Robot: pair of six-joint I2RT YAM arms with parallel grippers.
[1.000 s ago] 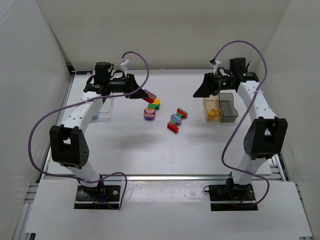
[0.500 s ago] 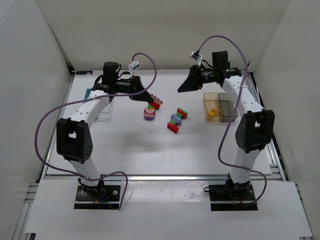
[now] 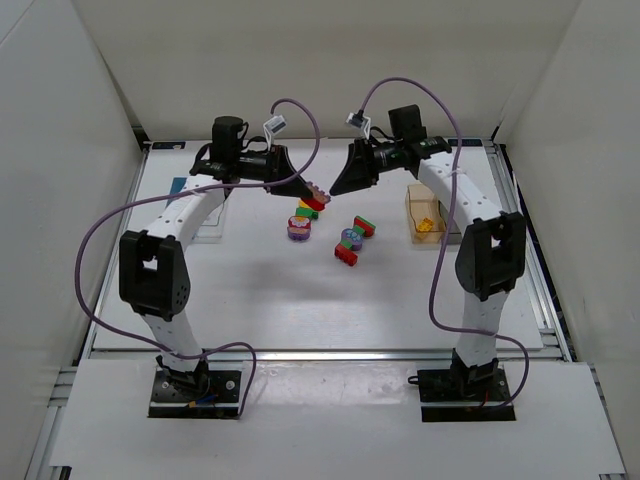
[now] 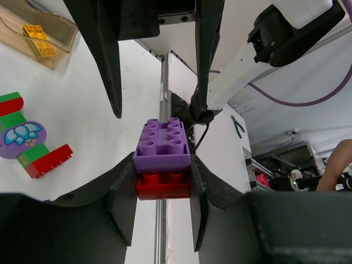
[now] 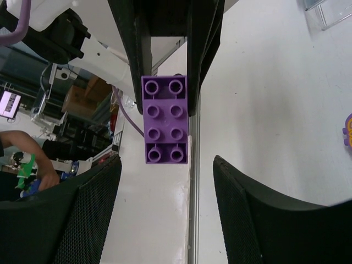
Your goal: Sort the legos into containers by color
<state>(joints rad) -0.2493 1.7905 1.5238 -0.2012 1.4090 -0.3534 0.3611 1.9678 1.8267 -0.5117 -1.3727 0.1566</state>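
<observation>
My left gripper (image 3: 306, 189) is shut on a stack of a purple brick (image 4: 163, 144) on a red brick (image 4: 163, 185) and holds it above the table. My right gripper (image 3: 339, 182) is open and faces that stack end-on. In the right wrist view the purple brick (image 5: 165, 118) lies just beyond the gap between my right gripper's fingertips (image 5: 166, 165). Two mixed-colour lego clusters (image 3: 302, 222) (image 3: 352, 240) lie mid-table. The orange bin (image 3: 424, 216) holds yellow bricks (image 4: 39, 40). The dark grey bin is hidden behind the right arm.
Clear and blue-tinted bins (image 3: 207, 222) sit at the left, partly behind the left arm. A clear bin's corner (image 5: 330, 11) shows in the right wrist view. A green, red and purple flower cluster (image 4: 25, 142) lies below the held stack. White walls enclose the table.
My right gripper has swung left from over the orange bin to face the left gripper. My left gripper has moved slightly right with the purple and red stack.
</observation>
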